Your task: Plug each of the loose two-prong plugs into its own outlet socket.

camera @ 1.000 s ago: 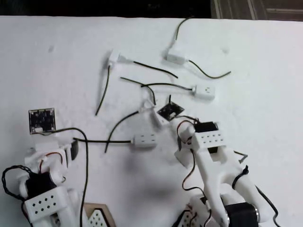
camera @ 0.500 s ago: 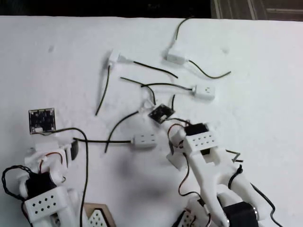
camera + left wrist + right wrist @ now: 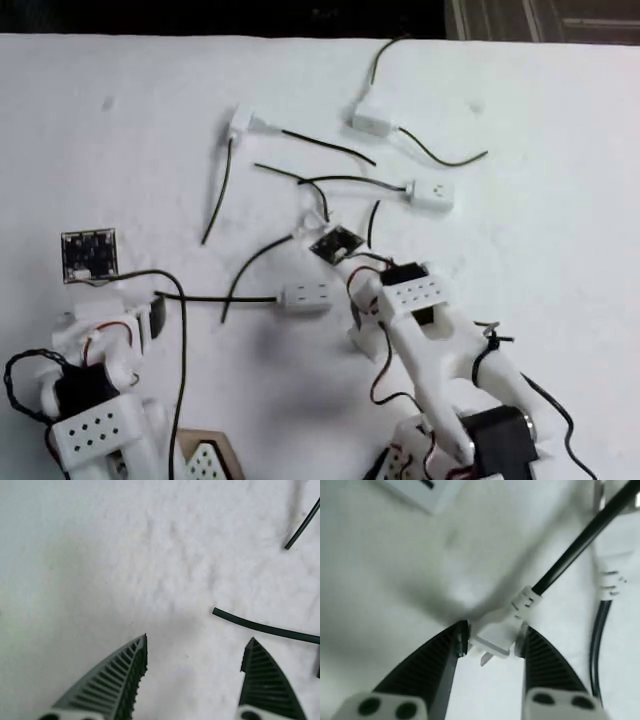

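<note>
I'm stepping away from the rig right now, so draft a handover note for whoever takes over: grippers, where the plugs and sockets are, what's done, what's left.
Left gripper: open and holding nothing, over the table near a black cord.
Right gripper: shut on a white two-prong plug at mid-table, prongs showing between the fingers.
Sockets: the triple socket lies just left of the right arm and the single socket beyond it. Two more sockets lie farther back, each with a plug that looks seated.
Done: two plugs at the back look seated already, one more gripped.
Left: the rest of the plugging in.
</note>
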`<state>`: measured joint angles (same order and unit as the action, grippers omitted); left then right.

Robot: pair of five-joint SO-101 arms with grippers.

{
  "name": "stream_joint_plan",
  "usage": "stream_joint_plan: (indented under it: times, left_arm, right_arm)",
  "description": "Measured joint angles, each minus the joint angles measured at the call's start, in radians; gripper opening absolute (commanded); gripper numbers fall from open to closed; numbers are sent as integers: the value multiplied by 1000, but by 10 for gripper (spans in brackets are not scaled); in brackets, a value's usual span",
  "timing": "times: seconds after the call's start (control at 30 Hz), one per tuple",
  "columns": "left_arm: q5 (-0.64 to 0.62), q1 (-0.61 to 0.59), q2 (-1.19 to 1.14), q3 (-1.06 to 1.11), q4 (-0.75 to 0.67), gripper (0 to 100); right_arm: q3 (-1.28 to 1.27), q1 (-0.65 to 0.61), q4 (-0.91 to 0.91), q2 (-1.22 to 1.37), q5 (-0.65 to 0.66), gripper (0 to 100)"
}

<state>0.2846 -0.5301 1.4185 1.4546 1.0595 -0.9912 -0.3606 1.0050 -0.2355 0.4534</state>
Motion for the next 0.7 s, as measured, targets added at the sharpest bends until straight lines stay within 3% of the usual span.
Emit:
stream_joint_plan:
  times: [0.37, 0.47, 0.7]
  left_arm:
    - [0, 0, 0, 0, 0, 302]
    - [0, 0, 0, 0, 0, 302]
    - [0, 0, 0, 0, 0, 302]
  right_arm:
    - [20, 17, 14, -41, 9, 16]
    - [17, 46, 40, -138, 120, 16]
    - [17, 256, 55, -358, 505, 17]
